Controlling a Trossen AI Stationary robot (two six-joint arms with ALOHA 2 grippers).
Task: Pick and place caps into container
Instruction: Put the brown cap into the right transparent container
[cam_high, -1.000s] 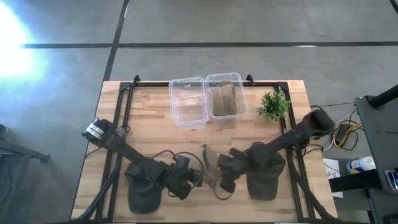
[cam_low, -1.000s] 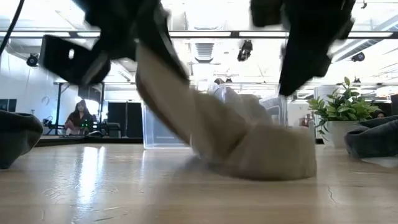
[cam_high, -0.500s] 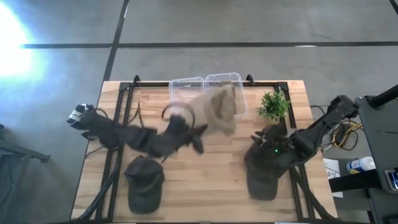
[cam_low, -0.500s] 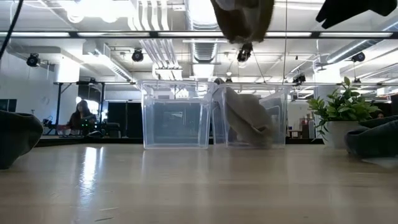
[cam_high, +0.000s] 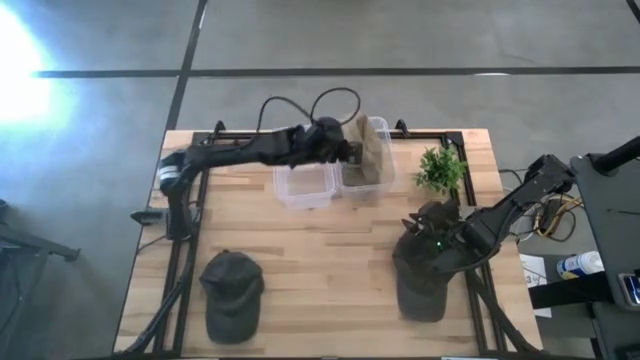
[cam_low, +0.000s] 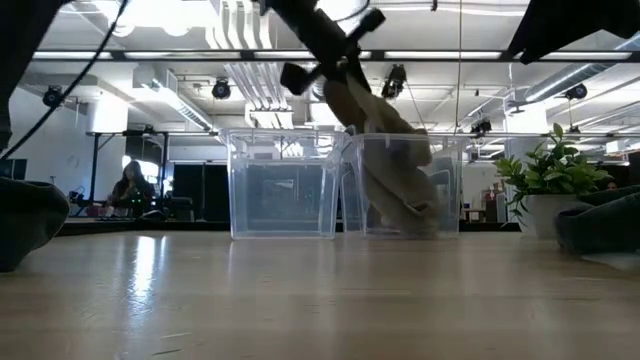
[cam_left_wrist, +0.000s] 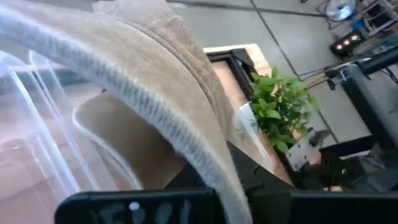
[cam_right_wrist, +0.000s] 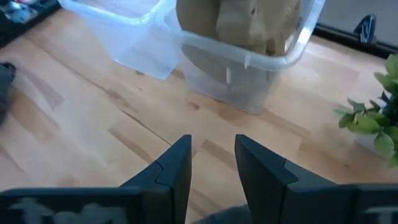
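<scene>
My left gripper (cam_high: 350, 150) is shut on a tan cap (cam_high: 374, 140) over the right one of two clear containers (cam_high: 365, 180) at the table's far edge. A second tan cap (cam_right_wrist: 255, 22) lies inside that container. The left container (cam_high: 303, 180) shows no cap. One dark cap (cam_high: 232, 295) lies on the near left of the table. Another dark cap (cam_high: 425, 285) lies near right, partly under my right arm. My right gripper (cam_right_wrist: 213, 162) is open above the table, just beyond that cap and near the plant, touching nothing. My left gripper holds the tan cap by an edge of its fabric (cam_left_wrist: 208, 158), coming slanted downward from the table's left. The gripper body hides the pinch itself. The cap is lifted and hangs slanting down (cam_low: 365, 105) from the fingers toward the right container's opening.
A small green plant (cam_high: 440, 168) stands right of the containers, close to my right gripper. A black frame (cam_high: 205, 150) runs along the table's edges. Bare wood (cam_high: 320, 260) lies between the two dark caps. A person (cam_low: 128, 185) sits far behind the table.
My left gripper has lifted the tan cap off the near middle of the table and carried it up and toward the far edge, over the right container. My right gripper has drawn back from that cap toward the table's right, then kept still.
</scene>
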